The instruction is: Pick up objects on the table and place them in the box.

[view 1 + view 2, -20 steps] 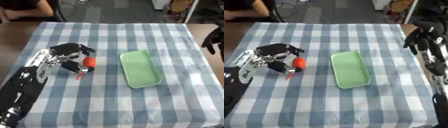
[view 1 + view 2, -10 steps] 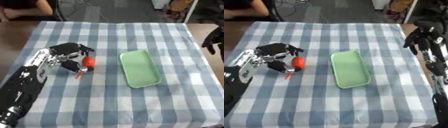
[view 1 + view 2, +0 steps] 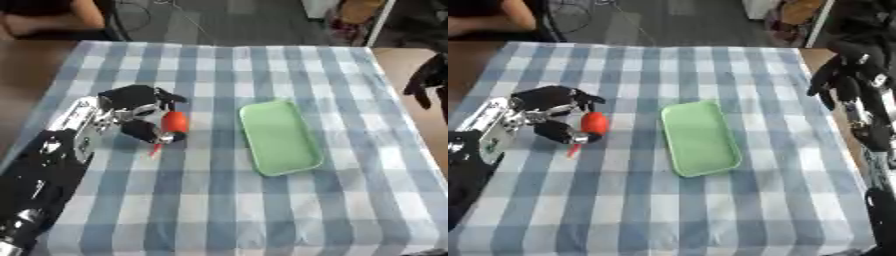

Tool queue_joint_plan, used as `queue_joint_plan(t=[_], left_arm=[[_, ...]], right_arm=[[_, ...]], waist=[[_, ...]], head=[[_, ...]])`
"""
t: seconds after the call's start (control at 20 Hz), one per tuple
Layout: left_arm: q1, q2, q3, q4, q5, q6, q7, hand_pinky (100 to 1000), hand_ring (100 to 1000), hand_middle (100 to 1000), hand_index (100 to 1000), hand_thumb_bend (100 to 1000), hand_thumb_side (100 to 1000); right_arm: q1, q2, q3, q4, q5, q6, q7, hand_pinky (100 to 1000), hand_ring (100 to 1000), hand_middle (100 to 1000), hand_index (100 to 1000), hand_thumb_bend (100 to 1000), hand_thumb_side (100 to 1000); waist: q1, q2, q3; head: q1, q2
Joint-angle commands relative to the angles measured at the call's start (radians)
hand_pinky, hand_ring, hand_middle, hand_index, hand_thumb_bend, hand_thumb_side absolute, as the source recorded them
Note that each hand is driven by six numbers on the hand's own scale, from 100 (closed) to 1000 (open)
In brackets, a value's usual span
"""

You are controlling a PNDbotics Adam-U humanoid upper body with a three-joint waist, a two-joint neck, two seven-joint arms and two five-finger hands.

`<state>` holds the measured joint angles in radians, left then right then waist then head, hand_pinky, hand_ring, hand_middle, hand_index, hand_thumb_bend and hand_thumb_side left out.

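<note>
The left hand (image 3: 131, 107) is open around a red object (image 3: 174, 121), low over the checked cloth (image 3: 219, 200), left of the green tray (image 3: 278, 137). The right hand (image 3: 842, 75) hangs past the table's right edge, fingers relaxed.

The tray (image 3: 278, 139) lies on the desk (image 3: 262, 210) near its middle, slightly askew. To its left, apart from it, a small object (image 3: 174, 122) sits between the fingers (image 3: 142, 131) of the left hand (image 3: 131, 102), which reaches in from the desk's left edge. The right hand (image 3: 843, 75) hangs beyond the desk's right edge, toward the far corner, well apart from the tray.
</note>
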<state>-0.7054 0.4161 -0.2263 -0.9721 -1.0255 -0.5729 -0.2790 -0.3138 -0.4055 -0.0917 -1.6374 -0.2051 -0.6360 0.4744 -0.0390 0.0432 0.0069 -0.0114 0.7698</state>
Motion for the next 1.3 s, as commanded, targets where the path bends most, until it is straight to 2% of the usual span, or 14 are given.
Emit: queue_joint_plan(t=[0.05,0.55,0.7,0.95,1.1,1.2,1.25,1.3], left_arm=[[-0.022,0.015,0.011,0.002,-0.017,-0.001,0.014,625,659,688,1000,912,923],[-0.035,0.014,0.017,0.056,-0.084,-0.007,0.046,610,661,677,1000,926,906],[-0.036,0.016,0.020,0.069,-0.104,-0.009,0.059,576,637,668,1000,887,881],[-0.037,0.018,0.025,0.084,-0.119,-0.006,0.075,480,596,657,1000,758,838],[-0.037,0.018,0.030,0.094,-0.116,-0.003,0.083,397,539,625,958,637,820],[-0.037,0.016,0.033,0.100,-0.107,0.001,0.096,373,514,607,920,530,841],[-0.037,0.015,0.033,0.103,-0.101,0.002,0.102,375,516,609,924,536,840],[-0.037,0.014,0.035,0.105,-0.092,0.003,0.110,362,500,593,883,504,855]], right_arm=[[-0.019,-0.022,-0.005,-0.009,-0.004,-0.020,0.021,100,438,511,895,100,640],[-0.019,-0.022,-0.005,-0.009,-0.006,-0.020,0.021,100,438,510,895,100,639],[-0.019,-0.022,-0.005,-0.008,-0.006,-0.021,0.021,100,437,510,895,100,640],[-0.018,-0.022,-0.006,-0.008,-0.006,-0.021,0.021,100,437,510,895,100,640],[-0.018,-0.022,-0.006,-0.008,-0.006,-0.021,0.021,100,437,510,895,100,640],[-0.018,-0.021,-0.005,-0.007,-0.006,-0.021,0.021,100,437,509,895,100,640],[-0.019,-0.021,-0.005,-0.007,-0.006,-0.021,0.022,100,437,509,895,100,640],[-0.019,-0.021,-0.005,-0.007,-0.006,-0.021,0.022,100,436,509,895,100,641]], waist=[[0.000,-0.008,-0.004],[-0.003,-0.007,-0.006],[-0.003,-0.007,-0.005],[-0.004,-0.007,-0.005],[-0.004,-0.007,-0.005],[-0.005,-0.007,-0.004],[-0.005,-0.007,-0.004],[-0.005,-0.007,-0.005]], head=[[0.007,0.000],[0.008,0.000],[0.008,0.000],[0.008,0.000],[0.007,0.000],[0.008,0.000],[0.008,0.000],[0.008,0.000]])
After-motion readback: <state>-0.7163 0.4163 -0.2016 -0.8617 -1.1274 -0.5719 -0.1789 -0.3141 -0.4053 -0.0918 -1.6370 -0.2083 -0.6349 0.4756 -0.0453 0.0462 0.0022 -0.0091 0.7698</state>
